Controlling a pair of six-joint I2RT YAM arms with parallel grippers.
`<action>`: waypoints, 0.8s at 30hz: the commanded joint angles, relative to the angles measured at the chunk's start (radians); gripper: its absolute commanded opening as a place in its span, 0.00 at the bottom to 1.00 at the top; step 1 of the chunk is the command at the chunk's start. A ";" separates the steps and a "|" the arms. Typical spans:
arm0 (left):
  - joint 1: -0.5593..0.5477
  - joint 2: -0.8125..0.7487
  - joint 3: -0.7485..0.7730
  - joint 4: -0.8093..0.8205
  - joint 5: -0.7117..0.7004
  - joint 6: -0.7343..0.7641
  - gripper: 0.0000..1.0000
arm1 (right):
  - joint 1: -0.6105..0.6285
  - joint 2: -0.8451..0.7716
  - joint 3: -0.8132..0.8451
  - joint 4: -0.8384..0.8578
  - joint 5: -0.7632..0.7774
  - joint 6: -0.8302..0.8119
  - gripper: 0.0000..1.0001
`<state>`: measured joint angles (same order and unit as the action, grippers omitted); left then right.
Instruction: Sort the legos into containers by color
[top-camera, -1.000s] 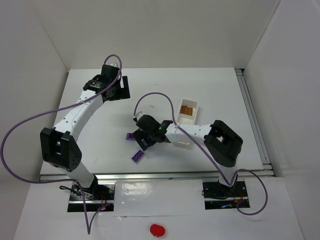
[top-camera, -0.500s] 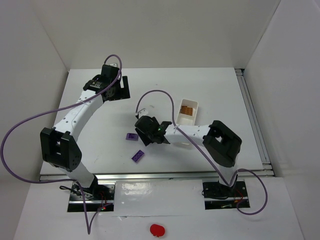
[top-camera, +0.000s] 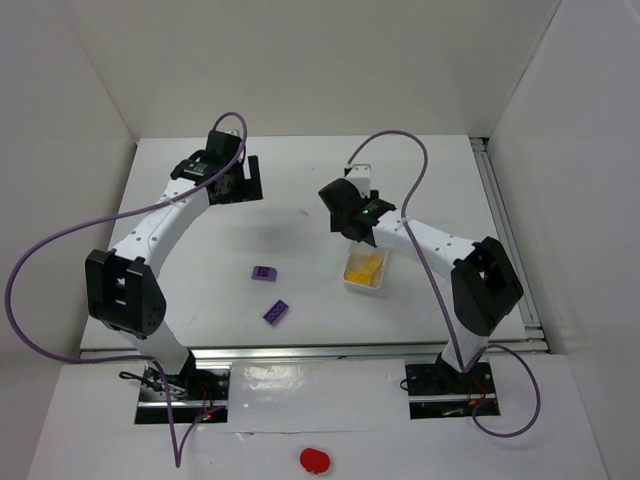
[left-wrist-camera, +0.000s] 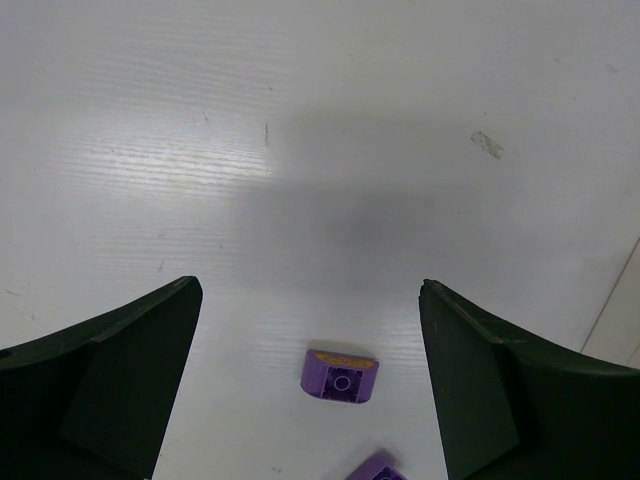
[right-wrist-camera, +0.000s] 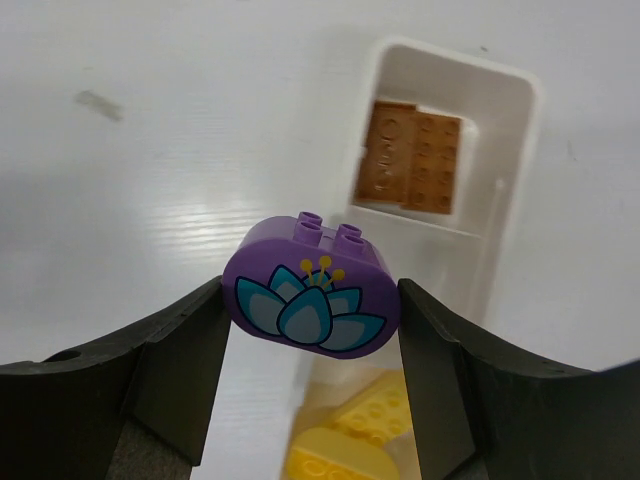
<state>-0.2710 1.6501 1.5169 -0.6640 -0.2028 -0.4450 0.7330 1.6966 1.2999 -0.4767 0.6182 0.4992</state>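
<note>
**Colours on the worktop**

The rounded piece (right-wrist-camera: 312, 285) is purple, printed with a blue lotus flower outlined in dark blue and topped with yellow stamens; the tray (right-wrist-camera: 510, 130) is white, with brown bricks (right-wrist-camera: 410, 158) in one compartment and yellow bricks (right-wrist-camera: 350, 435) in another; two purple bricks (top-camera: 264, 273) lie on the white worktop (top-camera: 200, 260); the arms (top-camera: 160, 225) are white with black joints; their cables (top-camera: 60, 250) are purple; the blob (top-camera: 314, 459) is red.
</note>
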 joint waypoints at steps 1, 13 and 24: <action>0.000 0.004 0.048 -0.016 0.011 0.020 1.00 | -0.038 -0.055 -0.040 -0.071 0.034 0.091 0.59; 0.000 0.013 0.048 -0.016 0.020 0.020 1.00 | -0.078 -0.064 -0.059 -0.082 0.084 0.137 1.00; 0.009 0.004 0.048 -0.046 -0.105 -0.079 1.00 | 0.155 -0.063 -0.044 0.156 -0.262 -0.232 0.92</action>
<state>-0.2707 1.6539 1.5307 -0.6903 -0.2337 -0.4664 0.8375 1.6440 1.2255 -0.4423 0.5278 0.4210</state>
